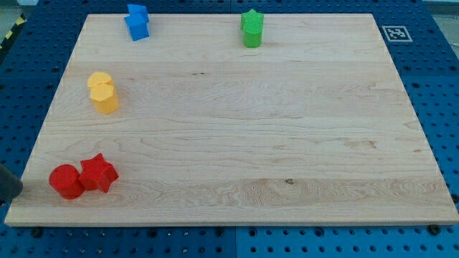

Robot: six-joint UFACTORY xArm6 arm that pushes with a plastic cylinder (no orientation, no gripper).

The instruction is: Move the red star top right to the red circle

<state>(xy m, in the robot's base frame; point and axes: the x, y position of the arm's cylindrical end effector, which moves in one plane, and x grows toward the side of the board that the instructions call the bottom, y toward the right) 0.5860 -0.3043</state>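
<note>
I saw a blue block (137, 22) and a green star (252, 29) near the wooden board's (287, 143) top edge, and a yellow block (103, 92) at its left side.

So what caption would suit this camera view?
Red star touching red circle, bottom left of wooden board; my tip in sight at the left edge.

Little of me shows: only my rod (8, 185), a dark, near-black stub cut off by the view's left edge. It looks matte and plain, with no markings, screws or cables on it. My tip can be made out; the rest of the arm is hidden.
</note>
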